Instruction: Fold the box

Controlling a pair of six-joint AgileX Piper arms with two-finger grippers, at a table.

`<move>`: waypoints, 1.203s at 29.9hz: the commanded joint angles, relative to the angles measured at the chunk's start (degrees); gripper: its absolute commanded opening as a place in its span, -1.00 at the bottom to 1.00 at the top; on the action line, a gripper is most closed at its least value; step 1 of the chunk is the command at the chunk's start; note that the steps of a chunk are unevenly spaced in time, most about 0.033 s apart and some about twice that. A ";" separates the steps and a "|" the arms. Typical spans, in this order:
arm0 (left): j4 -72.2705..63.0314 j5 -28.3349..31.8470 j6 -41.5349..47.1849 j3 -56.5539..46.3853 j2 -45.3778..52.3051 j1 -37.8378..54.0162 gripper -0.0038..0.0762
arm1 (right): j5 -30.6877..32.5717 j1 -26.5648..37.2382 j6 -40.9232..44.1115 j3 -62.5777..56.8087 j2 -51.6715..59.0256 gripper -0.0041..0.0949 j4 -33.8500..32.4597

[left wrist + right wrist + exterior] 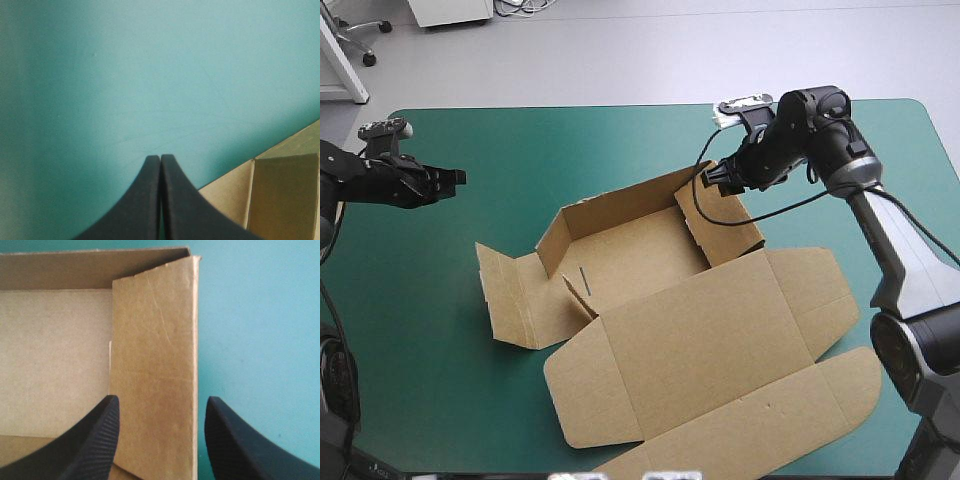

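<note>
Brown board makes up the box, which sits at the middle of the teal-green worktop. It is half formed. The far wall and the side wall at its 3 o'clock stand raised, the side flap at 9 o'clock lies flat, and the broad lid lies flat toward 5 o'clock.

The right arm comes in from the worktop's 3 o'clock edge, bends at the elbow and reaches down to the raised side wall. Its jaws stand apart and straddle that wall's edge, with one black finger on the inner side over the box floor and the other outside over the cover.

The left arm stretches level from 9 o'clock, pointing toward the box but well apart from it. Its jaws are pressed together, the black fingers meeting in one point over bare cover, with a corner of the box just beside them.
</note>
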State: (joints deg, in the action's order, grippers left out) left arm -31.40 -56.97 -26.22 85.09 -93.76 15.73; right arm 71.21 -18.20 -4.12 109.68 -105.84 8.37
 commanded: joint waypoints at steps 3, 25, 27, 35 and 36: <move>-2.12 1.78 -0.21 1.79 2.19 0.09 -0.94 | 0.36 0.10 -0.37 -5.84 5.95 0.08 0.74; -2.11 1.73 -0.32 1.79 1.52 0.09 -0.94 | 0.04 0.10 0.12 -9.80 -2.31 0.10 -2.04; -2.11 1.73 -0.32 1.79 1.52 0.09 -0.94 | 0.04 0.10 0.12 -9.80 -2.69 0.09 -2.04; -2.11 1.61 -0.32 1.79 1.52 0.09 -0.94 | 0.28 0.10 -0.08 -6.64 -2.26 -0.97 -2.26; -2.11 1.60 -0.32 1.79 1.52 0.09 -0.94 | 0.28 0.10 -0.08 -5.73 -2.15 -0.96 -2.26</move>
State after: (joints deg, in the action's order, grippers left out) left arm -31.39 -56.57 -26.67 85.09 -94.74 15.73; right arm 70.84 -18.20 -3.98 100.37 -111.50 5.98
